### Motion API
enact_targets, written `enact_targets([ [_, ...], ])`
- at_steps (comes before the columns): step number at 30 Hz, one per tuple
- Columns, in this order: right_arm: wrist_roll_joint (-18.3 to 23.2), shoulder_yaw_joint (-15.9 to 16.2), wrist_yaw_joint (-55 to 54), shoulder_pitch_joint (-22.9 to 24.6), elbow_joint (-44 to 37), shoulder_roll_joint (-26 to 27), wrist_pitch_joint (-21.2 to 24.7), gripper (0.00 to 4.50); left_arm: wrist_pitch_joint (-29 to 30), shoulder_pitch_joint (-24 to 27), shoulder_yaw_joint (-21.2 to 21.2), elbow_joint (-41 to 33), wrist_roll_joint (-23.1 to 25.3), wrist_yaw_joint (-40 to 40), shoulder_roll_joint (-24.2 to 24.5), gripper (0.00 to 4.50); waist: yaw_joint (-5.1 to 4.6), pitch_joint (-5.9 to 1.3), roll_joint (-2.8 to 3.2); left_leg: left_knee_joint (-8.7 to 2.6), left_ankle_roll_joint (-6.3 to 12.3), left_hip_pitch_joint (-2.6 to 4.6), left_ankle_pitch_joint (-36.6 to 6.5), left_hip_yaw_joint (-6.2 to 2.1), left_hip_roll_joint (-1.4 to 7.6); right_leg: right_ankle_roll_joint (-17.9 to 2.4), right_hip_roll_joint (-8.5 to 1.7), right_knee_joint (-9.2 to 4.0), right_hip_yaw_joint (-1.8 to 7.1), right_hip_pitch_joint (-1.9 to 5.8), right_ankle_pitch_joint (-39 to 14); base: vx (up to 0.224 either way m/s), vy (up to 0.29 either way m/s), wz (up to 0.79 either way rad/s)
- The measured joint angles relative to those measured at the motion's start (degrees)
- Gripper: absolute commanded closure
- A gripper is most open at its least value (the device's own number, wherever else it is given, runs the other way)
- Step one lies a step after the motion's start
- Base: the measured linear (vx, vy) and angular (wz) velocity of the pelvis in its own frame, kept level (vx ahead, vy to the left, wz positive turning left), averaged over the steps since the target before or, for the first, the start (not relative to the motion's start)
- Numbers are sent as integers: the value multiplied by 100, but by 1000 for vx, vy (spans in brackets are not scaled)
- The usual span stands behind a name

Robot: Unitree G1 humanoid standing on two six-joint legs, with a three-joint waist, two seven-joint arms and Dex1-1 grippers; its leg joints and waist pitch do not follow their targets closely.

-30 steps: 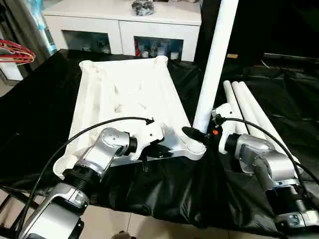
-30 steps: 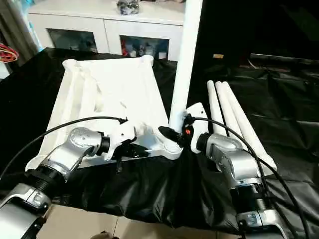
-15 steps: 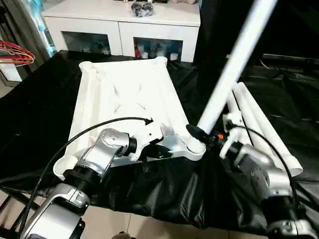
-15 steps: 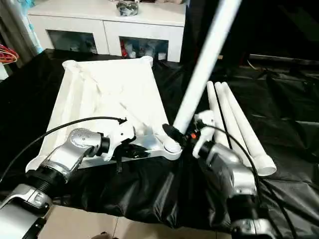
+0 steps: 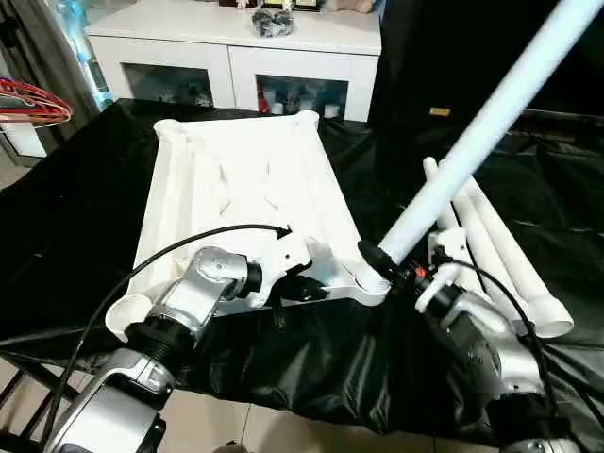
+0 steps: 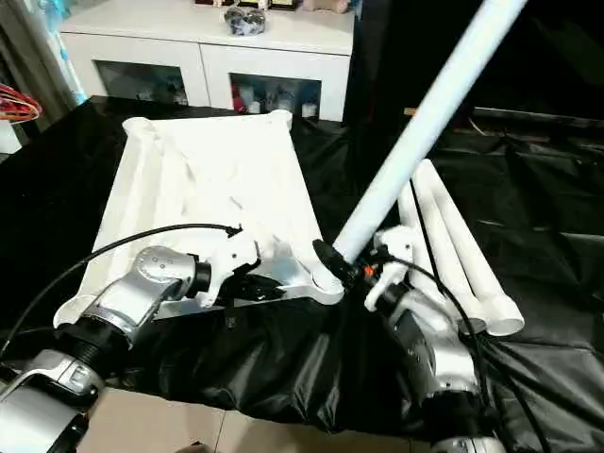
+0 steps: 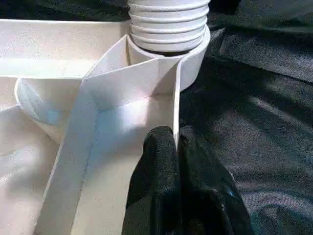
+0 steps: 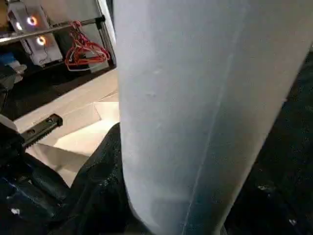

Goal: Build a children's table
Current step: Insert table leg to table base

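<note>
The white plastic rectangular table top [image 5: 241, 198], laid ribbed underside up on the black cloth-covered bench [image 5: 75, 226], is gripped at its near edge by the left gripper [image 7: 177, 147], whose black fingers are pressed together on a thin upright rib just beside the near right round corner socket [image 5: 370, 279]. In that socket the ridged lower end of a long white tapered tube leg [image 5: 491, 113] is seated. The leg is clasped low down by the right gripper [image 5: 385, 260], its fingers closed on the tube. The leg's long axis is tilted up and away toward the robot's right, not in line with the socket; the coming move is judged to turn on bringing it upright. Three spare white tube legs [image 5: 491, 247] lie side by side on the cloth just right of the socket.
</note>
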Motion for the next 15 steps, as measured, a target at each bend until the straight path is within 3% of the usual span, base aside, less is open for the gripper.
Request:
enact_targets([
  [15,-767,731,339,-306,-246,-633,167,257,-73,0,0,13,60,-34,17,450,-20,1,-48,-25,1,4,0,0,-42,24,-52,-4,-10,-1,-14,0,0,0],
])
